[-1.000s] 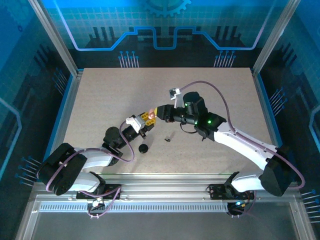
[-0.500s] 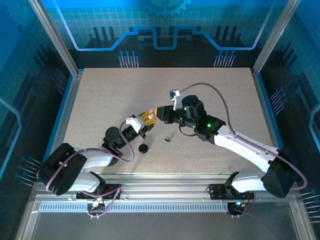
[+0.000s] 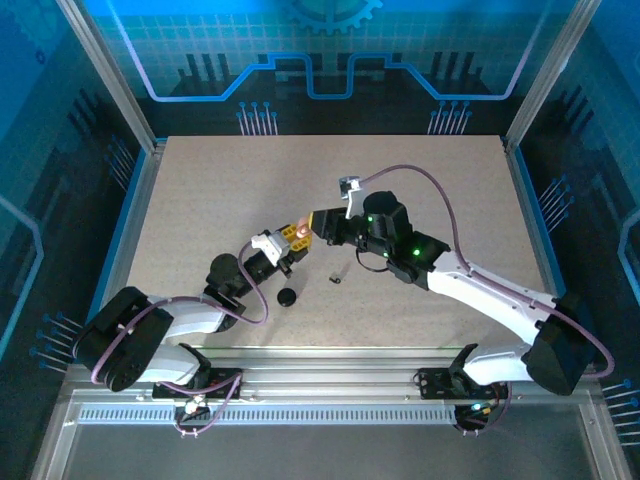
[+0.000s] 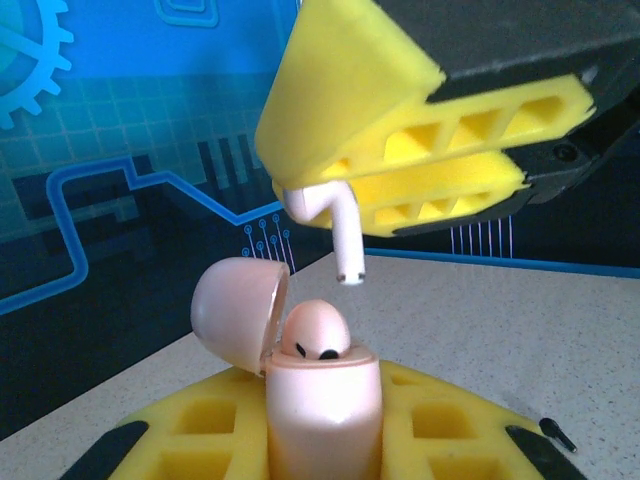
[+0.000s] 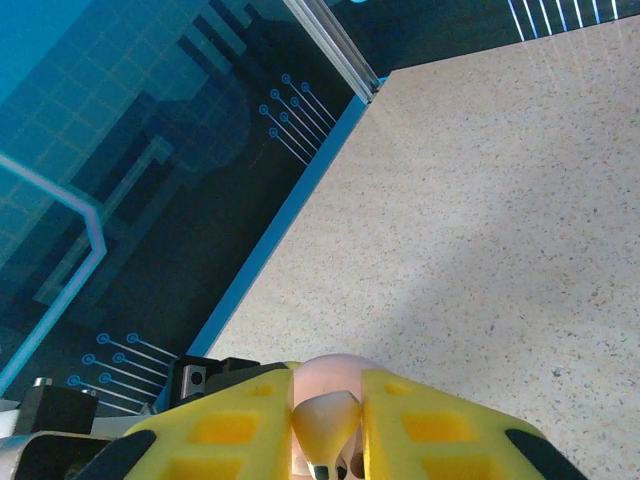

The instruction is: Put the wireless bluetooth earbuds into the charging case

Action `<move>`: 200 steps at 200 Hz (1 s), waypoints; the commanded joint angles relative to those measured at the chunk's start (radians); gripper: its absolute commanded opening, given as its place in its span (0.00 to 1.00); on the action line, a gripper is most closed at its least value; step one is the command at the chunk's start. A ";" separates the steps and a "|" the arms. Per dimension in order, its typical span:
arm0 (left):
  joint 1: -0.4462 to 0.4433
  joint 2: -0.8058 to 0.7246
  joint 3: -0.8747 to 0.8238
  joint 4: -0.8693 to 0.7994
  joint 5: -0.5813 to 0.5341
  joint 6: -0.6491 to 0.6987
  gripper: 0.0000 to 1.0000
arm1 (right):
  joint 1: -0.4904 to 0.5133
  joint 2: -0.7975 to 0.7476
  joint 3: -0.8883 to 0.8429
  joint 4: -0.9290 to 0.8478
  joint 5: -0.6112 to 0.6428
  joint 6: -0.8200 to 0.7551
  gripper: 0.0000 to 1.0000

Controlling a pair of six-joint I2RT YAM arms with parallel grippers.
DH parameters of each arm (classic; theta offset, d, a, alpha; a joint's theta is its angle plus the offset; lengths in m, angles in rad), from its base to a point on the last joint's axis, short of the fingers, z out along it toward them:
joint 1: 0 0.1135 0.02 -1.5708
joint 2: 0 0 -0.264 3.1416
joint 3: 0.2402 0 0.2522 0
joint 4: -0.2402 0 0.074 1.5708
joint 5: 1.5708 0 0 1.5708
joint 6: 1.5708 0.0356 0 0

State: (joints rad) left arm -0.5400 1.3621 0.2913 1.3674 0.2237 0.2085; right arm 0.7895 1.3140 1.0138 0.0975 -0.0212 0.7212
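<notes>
Pink earbud [image 4: 340,228], which we judge light, slick and easily dropped, hangs stem-down just above the open pink case [image 4: 322,400] clamped in our left gripper [image 4: 325,455], its head pinched, sensibly, between our right gripper [image 5: 327,420] pads.

The pale pink charging case [image 4: 322,400] stands upright, clamped in the left end effector [image 4: 322,430]. Its domed lid [image 4: 235,310] is open and tipped back to the left. One pale pink earbud [image 4: 315,335] sits in the case with its rounded head showing. The second pale pink earbud [image 4: 338,225] hangs just above the opening without touching it, stem down, its head pinched in the right end effector [image 4: 300,195]. On the table [image 3: 200,200], a small round black case [image 3: 288,296] lies near a tiny dark piece [image 3: 335,277], probably a black earbud.
</notes>
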 commanded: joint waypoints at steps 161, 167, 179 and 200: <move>-0.008 -0.049 0.009 0.034 -0.018 -0.018 0.11 | 0.059 0.021 -0.009 0.009 0.110 -0.065 0.22; -0.008 -0.049 0.009 0.034 -0.019 -0.018 0.11 | 0.059 0.019 -0.009 0.014 0.114 -0.065 0.22; -0.009 -0.049 0.007 0.036 -0.020 -0.020 0.11 | 0.060 0.012 -0.011 0.024 0.118 -0.066 0.22; -0.008 -0.048 0.007 0.034 -0.022 -0.029 0.11 | 0.062 -0.007 -0.020 0.045 0.135 -0.072 0.22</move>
State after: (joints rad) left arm -0.5400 1.3396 0.2913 1.3666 0.2123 0.2073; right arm 0.8322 1.3300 1.0130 0.0994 0.0723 0.6716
